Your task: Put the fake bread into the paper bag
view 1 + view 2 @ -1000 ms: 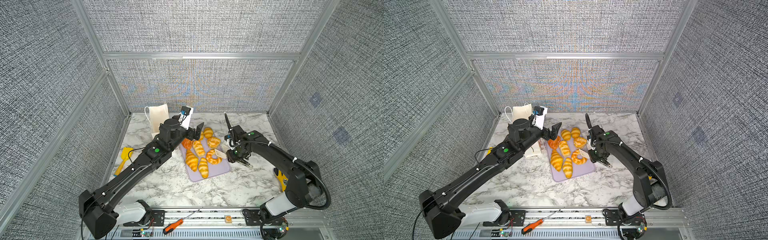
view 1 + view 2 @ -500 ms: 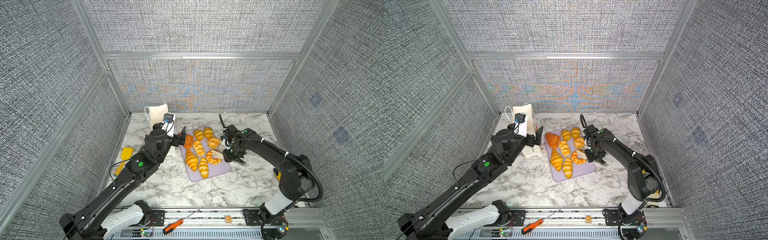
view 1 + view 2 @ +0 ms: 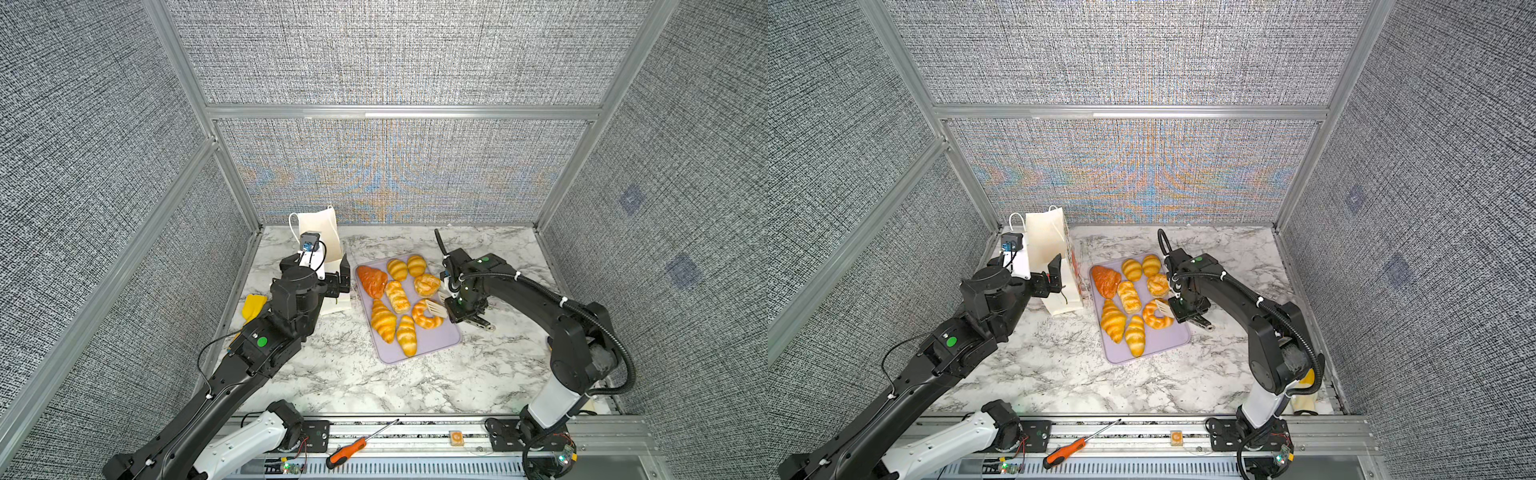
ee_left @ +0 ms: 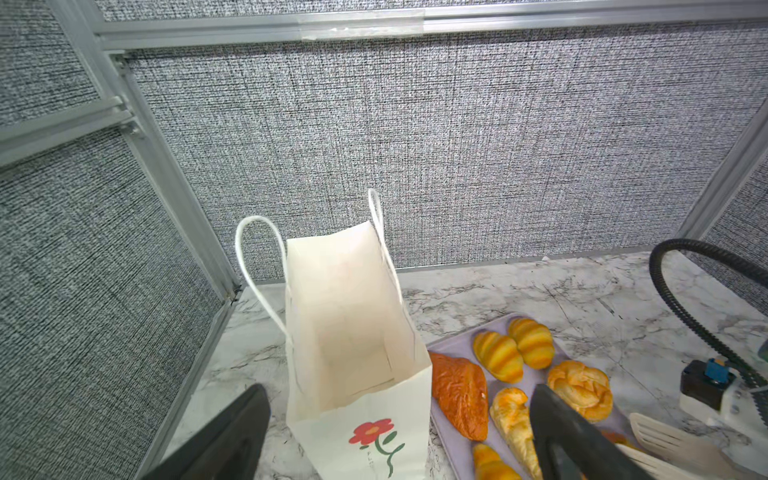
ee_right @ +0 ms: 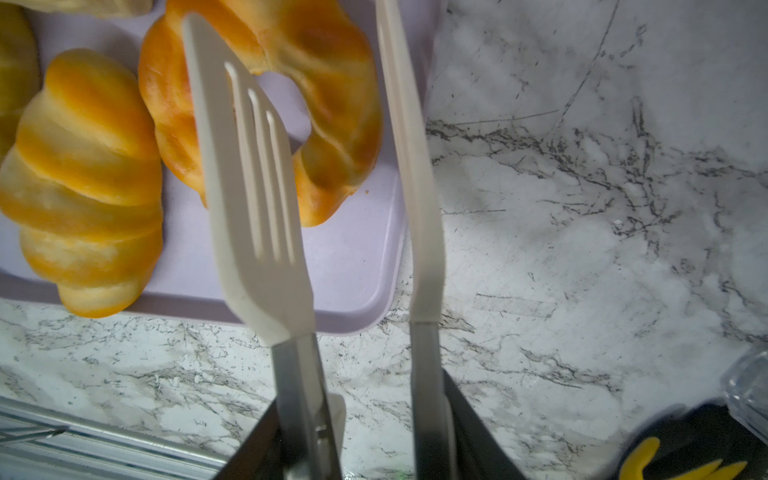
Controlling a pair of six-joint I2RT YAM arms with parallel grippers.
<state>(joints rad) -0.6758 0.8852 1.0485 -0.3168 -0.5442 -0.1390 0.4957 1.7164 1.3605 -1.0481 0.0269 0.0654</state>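
Observation:
Several glossy pieces of fake bread lie on a lilac tray [image 3: 432,349] [image 3: 1163,345], among them a reddish-brown croissant [image 3: 372,280] [image 3: 1106,280] [image 4: 459,397] and a golden ring pastry [image 3: 424,322] [image 3: 1156,319] [image 5: 332,83]. The white paper bag [image 3: 322,230] [image 3: 1050,245] [image 4: 340,266] stands open and empty left of the tray. My left gripper [image 3: 338,282] [image 3: 1052,276] [image 4: 399,390] is open in front of the bag, holding nothing. My right gripper [image 3: 459,309] [image 3: 1185,311] [image 5: 365,440] is shut on white tongs [image 3: 436,306] [image 3: 1163,307] [image 5: 253,187]. Their blades straddle one side of the ring pastry.
A yellow spatula [image 3: 253,305] lies by the left wall. An orange-handled screwdriver [image 3: 347,451] [image 3: 1065,453] rests on the front rail. Padded walls enclose the marble table [image 3: 353,386] on three sides. Another yellow object [image 3: 1306,380] sits behind the right arm's base.
My left arm has drawn back leftward from above the tray to the bag's front, uncovering the reddish-brown croissant. The right gripper has shifted slightly toward the tray, the tongs narrowing a little.

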